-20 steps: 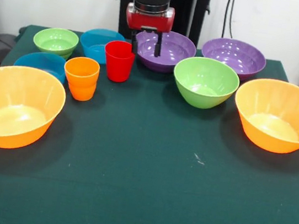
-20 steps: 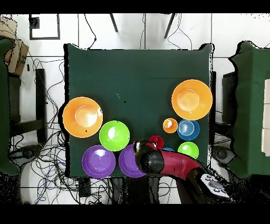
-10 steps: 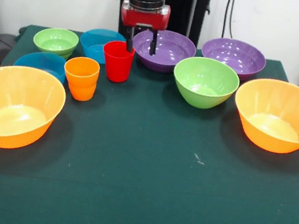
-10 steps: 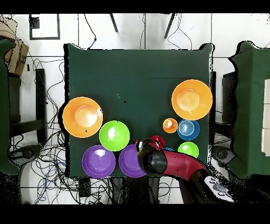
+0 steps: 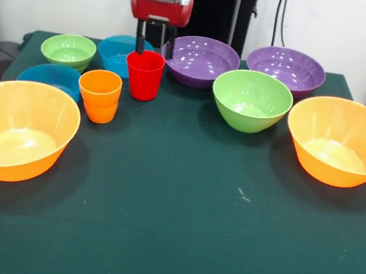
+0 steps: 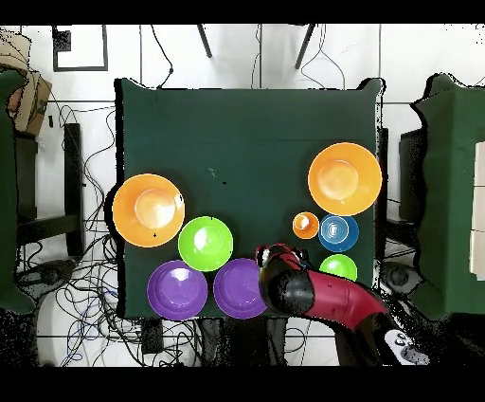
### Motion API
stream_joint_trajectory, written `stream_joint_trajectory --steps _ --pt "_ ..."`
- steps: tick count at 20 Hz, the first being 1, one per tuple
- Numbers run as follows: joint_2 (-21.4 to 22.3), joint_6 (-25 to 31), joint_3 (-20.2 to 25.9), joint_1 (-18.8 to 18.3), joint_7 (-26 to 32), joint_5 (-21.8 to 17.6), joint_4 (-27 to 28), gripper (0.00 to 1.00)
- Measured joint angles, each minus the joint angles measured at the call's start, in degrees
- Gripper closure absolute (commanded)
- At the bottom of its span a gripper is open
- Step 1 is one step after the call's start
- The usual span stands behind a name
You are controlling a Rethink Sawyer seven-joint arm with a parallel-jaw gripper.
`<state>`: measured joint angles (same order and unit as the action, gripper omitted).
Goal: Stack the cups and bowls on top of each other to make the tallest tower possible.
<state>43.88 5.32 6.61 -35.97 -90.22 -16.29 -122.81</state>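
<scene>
My gripper [image 5: 154, 46] hangs open just above and slightly behind the red cup [image 5: 143, 77], its two black fingers [image 5: 140, 38] roughly level with the cup's rim. The orange cup [image 5: 99, 95] stands to the red cup's left and a little nearer the camera. Two large orange bowls [image 5: 17, 129] [image 5: 343, 140] sit at either side of the table. Two purple bowls [image 5: 201, 59] [image 5: 286, 68], a medium green bowl [image 5: 251, 99], a small green bowl [image 5: 68, 49] and two blue bowls [image 5: 121, 52] [image 5: 50, 76] stand separately. In the overhead view the arm [image 6: 313, 296] hides the red cup. No tower shows.
All pieces stand apart on the dark green table [image 5: 177, 225]. In the overhead view the orange bowls [image 6: 148, 210] [image 6: 345, 177], green bowl [image 6: 206, 243] and orange cup [image 6: 305, 225] ring the arm. Cables and furniture surround the table.
The gripper has moved left in the front view, from over the near purple bowl to above the red cup, and risen slightly. It stayed open; nothing else moved.
</scene>
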Motion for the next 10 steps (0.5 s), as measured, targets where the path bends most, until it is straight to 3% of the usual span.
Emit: stream_joint_trajectory --steps 10 --pt "0.9 0.0 0.0 -0.9 0.0 -0.3 0.0 0.0"
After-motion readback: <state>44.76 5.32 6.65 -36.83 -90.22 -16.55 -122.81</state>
